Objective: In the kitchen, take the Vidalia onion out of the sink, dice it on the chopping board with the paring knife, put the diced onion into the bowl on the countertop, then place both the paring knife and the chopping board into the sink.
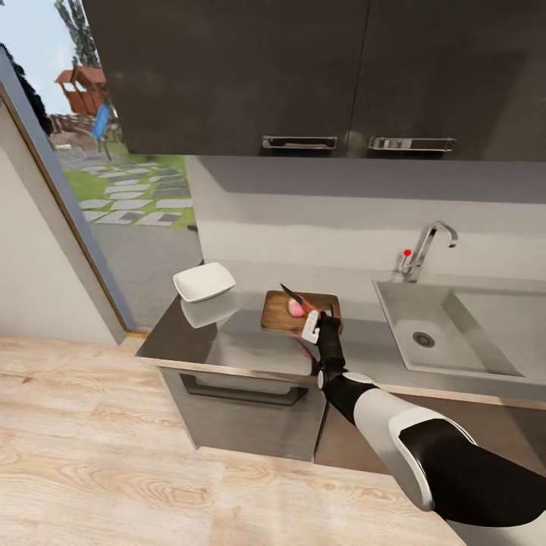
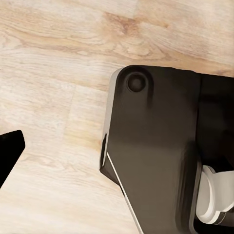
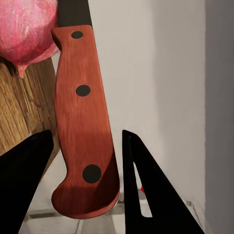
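The dark brown chopping board (image 1: pixel 282 317) lies on the glossy grey countertop (image 1: pixel 227 345), between the bowl and the sink. On it rests the pinkish-red Vidalia onion (image 1: pixel 293 307) (image 3: pixel 23 29). My right gripper (image 1: pixel 312 326) (image 3: pixel 85 132) is shut on the paring knife's reddish handle (image 3: pixel 82 122) at the board's near right corner. The dark blade (image 1: pixel 291 294) reaches over the onion, pointing away to the left. The white bowl (image 1: pixel 203 282) sits at the counter's left end. The left wrist view catches a single black fingertip (image 2: pixel 10 146) over the floor.
The light grey sink (image 1: pixel 447 330) with its round drain (image 1: pixel 423 339) and chrome tap (image 1: pixel 425 249) lies to the right of the board. Dark wall cabinets (image 1: pixel 318 76) hang overhead. My own dark base (image 2: pixel 156 146) stands on the wooden floor (image 1: pixel 91 455); a window is at the left.
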{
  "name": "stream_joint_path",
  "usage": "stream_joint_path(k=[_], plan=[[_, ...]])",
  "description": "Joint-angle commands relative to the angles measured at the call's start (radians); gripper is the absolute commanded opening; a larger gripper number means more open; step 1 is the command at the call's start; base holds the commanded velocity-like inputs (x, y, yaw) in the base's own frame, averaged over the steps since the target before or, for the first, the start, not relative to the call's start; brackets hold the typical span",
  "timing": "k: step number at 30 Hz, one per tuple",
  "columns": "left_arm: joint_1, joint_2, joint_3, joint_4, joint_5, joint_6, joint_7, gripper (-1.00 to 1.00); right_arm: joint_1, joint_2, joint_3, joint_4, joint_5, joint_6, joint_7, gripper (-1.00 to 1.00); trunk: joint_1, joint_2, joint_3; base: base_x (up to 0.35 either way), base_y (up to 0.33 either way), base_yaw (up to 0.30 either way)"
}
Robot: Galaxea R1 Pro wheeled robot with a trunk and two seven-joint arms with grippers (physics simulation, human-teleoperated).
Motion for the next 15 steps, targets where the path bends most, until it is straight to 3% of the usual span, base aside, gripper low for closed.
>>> stream_joint_path(k=[1,15], plan=[[0.0,0.0,0.001,-0.002,0.011,0.0,-0.01,1.0,-0.001,0.0,-0.003,0.049,-0.01,0.01,0.0,-1.0,0.001,-0.002,-0.002,0.0,0.004,0.0],[0.0,0.0,0.001,-0.001,0.011,0.001,-0.01,1.0,-0.001,0.0,-0.003,0.049,-0.01,0.013,0.029,-1.0,0.001,-0.002,-0.002,0.0,0.0,0.0]])
